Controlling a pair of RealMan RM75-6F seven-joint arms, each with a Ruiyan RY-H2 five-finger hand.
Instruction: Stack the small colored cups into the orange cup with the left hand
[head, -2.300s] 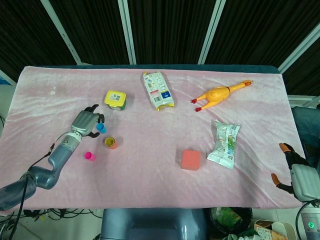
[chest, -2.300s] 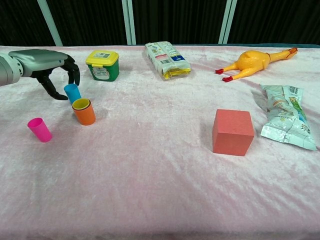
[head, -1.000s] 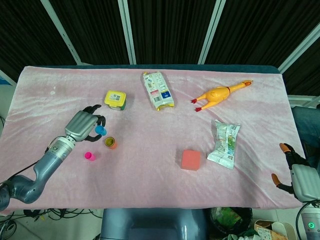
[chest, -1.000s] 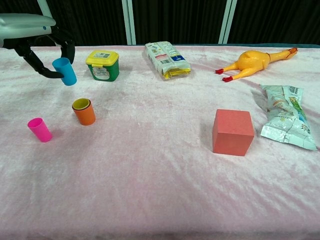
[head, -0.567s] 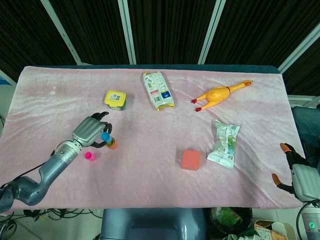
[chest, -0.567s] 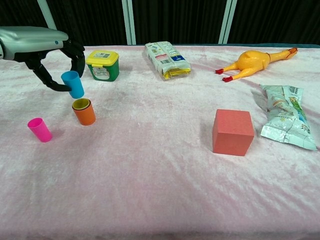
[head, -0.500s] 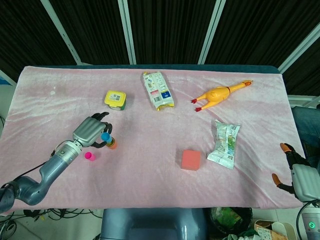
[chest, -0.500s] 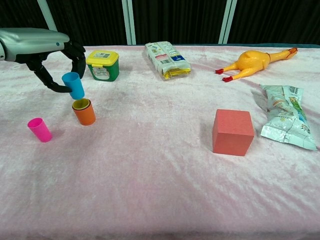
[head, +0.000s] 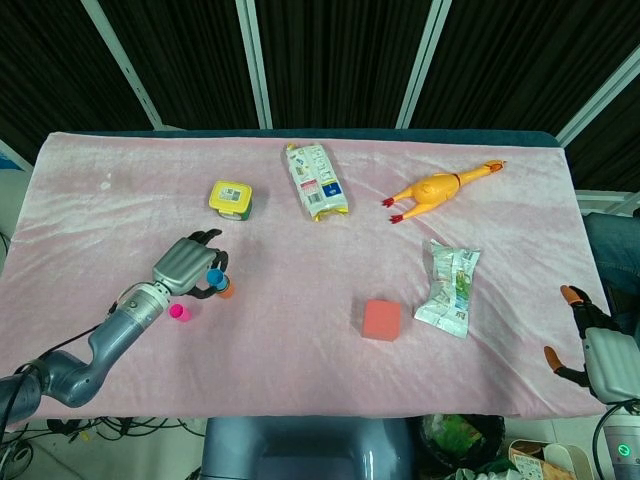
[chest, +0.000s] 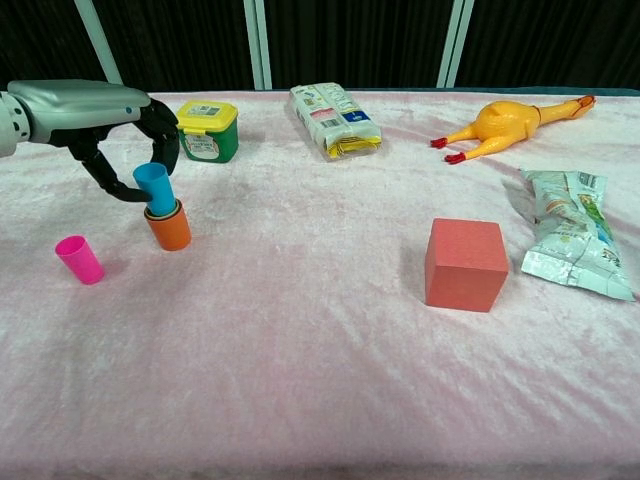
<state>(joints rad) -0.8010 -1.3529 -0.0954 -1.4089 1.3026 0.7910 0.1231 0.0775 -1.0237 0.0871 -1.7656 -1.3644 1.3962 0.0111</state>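
The left hand (chest: 120, 135) has lowered the blue cup (chest: 155, 188) into the mouth of the orange cup (chest: 169, 228), pinching it between curled fingers. It is partly seated; release is next, then the pink cup (chest: 79, 259) at the orange cup's 8 o'clock. The right hand (head: 590, 345) rests half-curled and empty at the table edge.

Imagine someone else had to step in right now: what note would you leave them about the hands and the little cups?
Left hand: holds the blue cup, its base entering the orange cup, not yet let go.
Right hand: idle at the table's near right edge, holding nothing.
Done: a yellow-rimmed cup already sits inside the orange one.
Left: seat and release the blue cup, then fetch the pink cup, which stands apart on the cloth to the orange cup's left, and stack it too.
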